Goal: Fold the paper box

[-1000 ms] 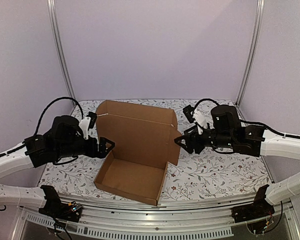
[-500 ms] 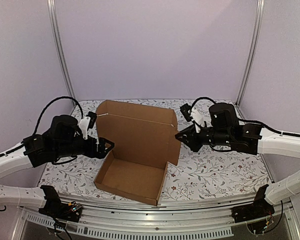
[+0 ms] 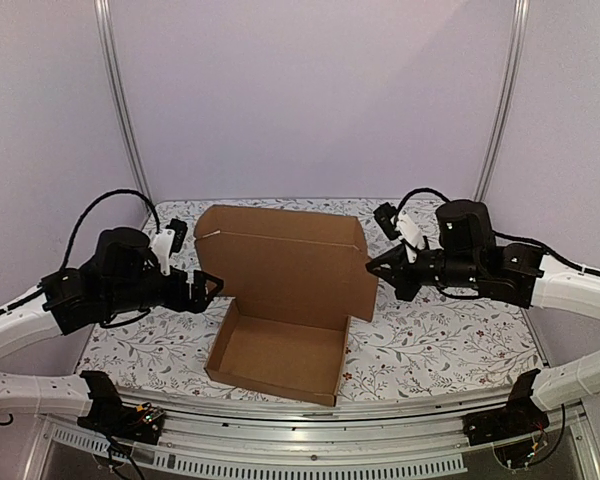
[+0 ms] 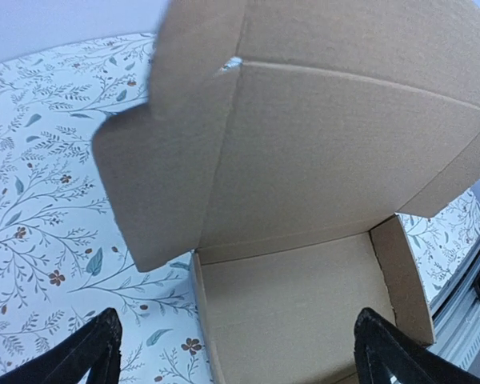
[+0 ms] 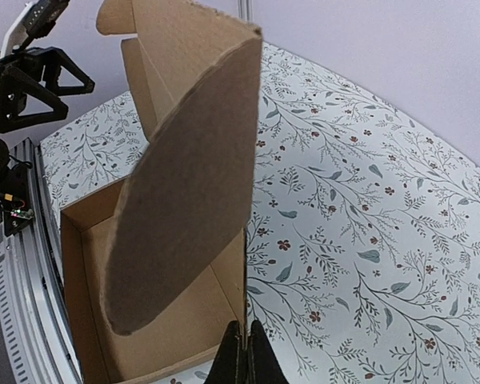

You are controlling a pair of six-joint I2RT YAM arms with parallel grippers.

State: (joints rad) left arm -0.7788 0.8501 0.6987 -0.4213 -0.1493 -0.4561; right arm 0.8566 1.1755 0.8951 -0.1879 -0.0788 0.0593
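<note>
probably light yet stiff, the paper box (image 3: 280,270) is clenched by its flap edge between the jaws of the right gripper (image 5: 242,352); left gripper (image 3: 208,288) gapes.

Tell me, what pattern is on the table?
The white table cover has leafy vines, small flowers; right wrist view.

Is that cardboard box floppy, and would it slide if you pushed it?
Probably fairly stiff: the box has a tall lid standing flat without sagging. Its side flap likely bends easily at the crease. It looks empty and thin-walled, so probably light, sliding or tipping with a small push.
</note>
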